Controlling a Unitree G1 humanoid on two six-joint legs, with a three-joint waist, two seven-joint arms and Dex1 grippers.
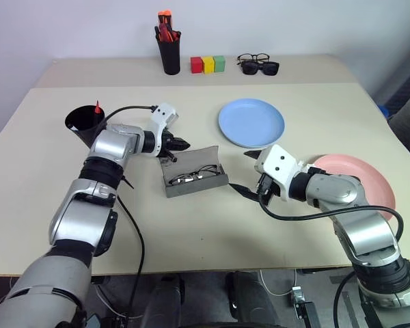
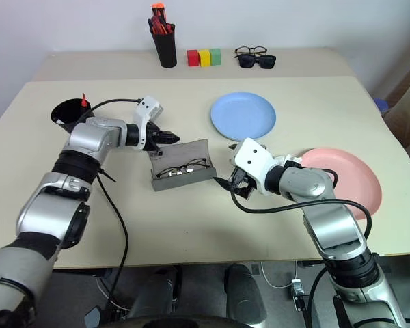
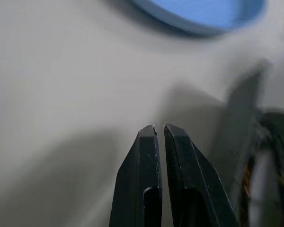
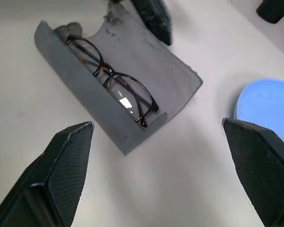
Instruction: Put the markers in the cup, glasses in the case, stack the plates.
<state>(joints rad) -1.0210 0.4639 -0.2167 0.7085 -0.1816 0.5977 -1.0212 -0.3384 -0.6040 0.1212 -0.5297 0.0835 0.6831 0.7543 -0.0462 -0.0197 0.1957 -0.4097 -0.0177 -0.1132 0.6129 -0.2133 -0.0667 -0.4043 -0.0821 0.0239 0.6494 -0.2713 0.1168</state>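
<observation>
- The table (image 1: 191,239) holds the pink plate (image 1: 369,179) at the right and the blue plate (image 1: 251,123) apart from it, unstacked.
- The left gripper (image 1: 180,144), fingers pressed together and empty, reaches across to the raised lid of the case (image 1: 195,179).
- The right gripper (image 1: 247,172), fingers spread wide, points at the case's right end.
- The case lies open, long axis left-right.
- The glasses (image 4: 116,80) lie lengthwise inside.
- The cup (image 1: 84,124) stands far left, a red-capped marker (image 1: 97,108) upright in it.

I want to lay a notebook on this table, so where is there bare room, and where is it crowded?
Free: the near strip of table in front of the case, and the left stretch near the cup. Crowded: the middle, where the shut left gripper and open right gripper flank the case, and the blue plate and pink plate.
</observation>
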